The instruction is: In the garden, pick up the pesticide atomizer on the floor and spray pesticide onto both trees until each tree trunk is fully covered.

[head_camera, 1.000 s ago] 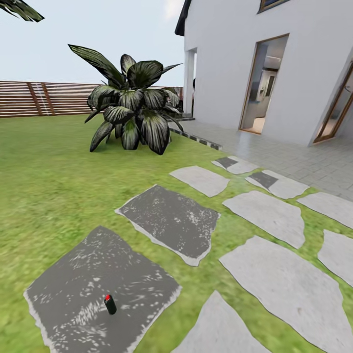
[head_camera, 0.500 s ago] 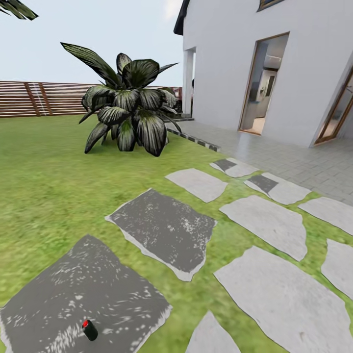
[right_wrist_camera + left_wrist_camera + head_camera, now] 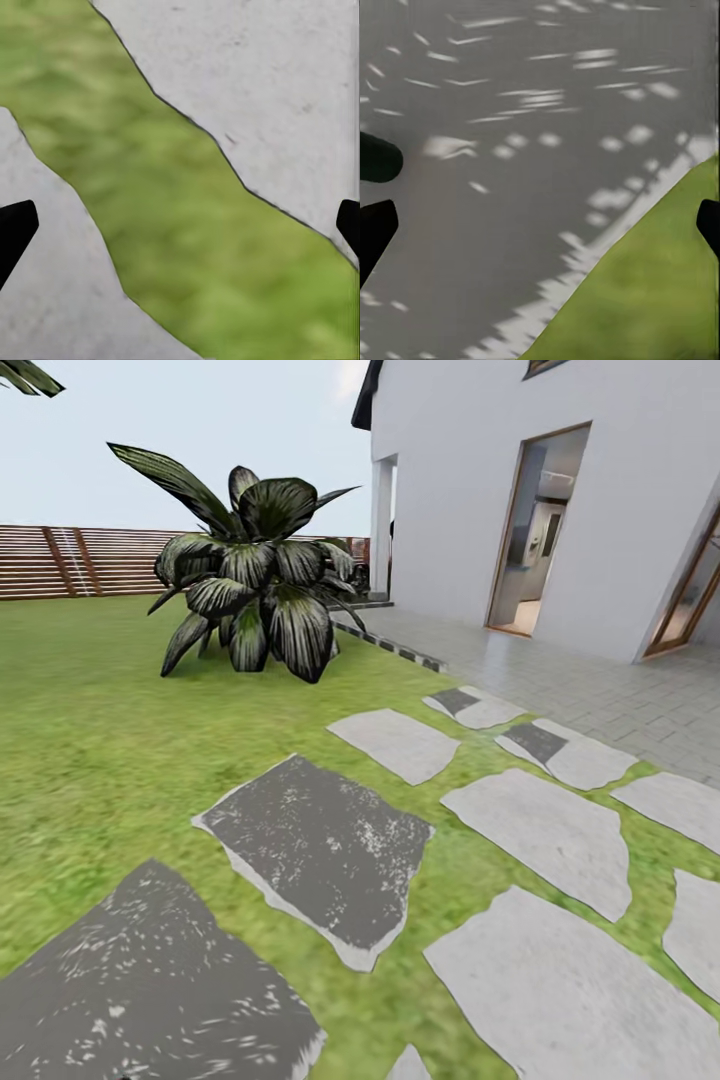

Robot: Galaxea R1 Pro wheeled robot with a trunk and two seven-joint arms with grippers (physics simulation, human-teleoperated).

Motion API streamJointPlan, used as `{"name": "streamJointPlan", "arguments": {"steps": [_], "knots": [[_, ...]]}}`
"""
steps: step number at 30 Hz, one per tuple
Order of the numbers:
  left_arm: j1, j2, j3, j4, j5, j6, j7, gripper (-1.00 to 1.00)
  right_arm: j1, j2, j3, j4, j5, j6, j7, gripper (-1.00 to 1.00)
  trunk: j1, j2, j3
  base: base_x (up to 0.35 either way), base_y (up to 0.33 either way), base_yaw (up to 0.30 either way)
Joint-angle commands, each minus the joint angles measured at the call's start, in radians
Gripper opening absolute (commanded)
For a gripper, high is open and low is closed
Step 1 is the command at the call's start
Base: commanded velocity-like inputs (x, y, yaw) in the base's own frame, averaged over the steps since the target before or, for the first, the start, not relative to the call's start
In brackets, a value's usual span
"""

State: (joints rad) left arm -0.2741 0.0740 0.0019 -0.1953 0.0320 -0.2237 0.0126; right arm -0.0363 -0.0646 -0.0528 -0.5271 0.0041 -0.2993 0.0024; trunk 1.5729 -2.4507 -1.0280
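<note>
The pesticide atomizer is out of the head view, and the two tall trees with their trunks are out of view too. The green grass lawn [image 3: 90,750] of the garden spreads to the left. My left gripper [image 3: 540,225] hangs open over a dark grey paving slab [image 3: 510,150] beside a grass edge [image 3: 652,292]. A dark rounded shape [image 3: 376,157] sits at that picture's edge; I cannot tell what it is. My right gripper [image 3: 180,225] is open above a strip of grass [image 3: 187,225] between two pale slabs, with nothing between its fingers.
Stepping-stone slabs, dark [image 3: 320,845] and pale [image 3: 535,835], cross the grass ahead. A big broad-leaved dark plant [image 3: 250,575] stands on the lawn. The reddish slat fence [image 3: 80,560] closes the back. At right are a white house [image 3: 560,490] and its tiled terrace [image 3: 620,695].
The whole head picture has shifted, so the camera has moved. The small dark atomizer with the red top moved down and left in the picture with the near slab and passed out of the bottom edge.
</note>
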Motion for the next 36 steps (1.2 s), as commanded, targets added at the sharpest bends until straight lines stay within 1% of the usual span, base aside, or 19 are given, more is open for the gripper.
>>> {"name": "streamJointPlan", "arguments": {"steps": [1,20,36], "knots": [[0.000,0.000,0.000,0.001,0.003,-0.003,0.001,1.00,-0.001,0.000,0.000,0.001,0.001,-0.003,0.001,1.00,0.000,0.000,-0.001,0.278,-0.168,0.000],[0.000,0.000,0.000,0.001,0.003,-0.003,0.001,1.00,-0.001,0.000,0.006,0.001,0.004,-0.004,-0.001,1.00,0.000,0.000,-0.001,0.278,-0.168,0.005],[0.000,0.000,0.000,0.002,0.003,-0.003,0.001,1.00,-0.001,0.001,0.007,0.002,0.004,-0.004,-0.004,1.00,0.000,0.000,-0.001,0.278,-0.168,0.259]]}}
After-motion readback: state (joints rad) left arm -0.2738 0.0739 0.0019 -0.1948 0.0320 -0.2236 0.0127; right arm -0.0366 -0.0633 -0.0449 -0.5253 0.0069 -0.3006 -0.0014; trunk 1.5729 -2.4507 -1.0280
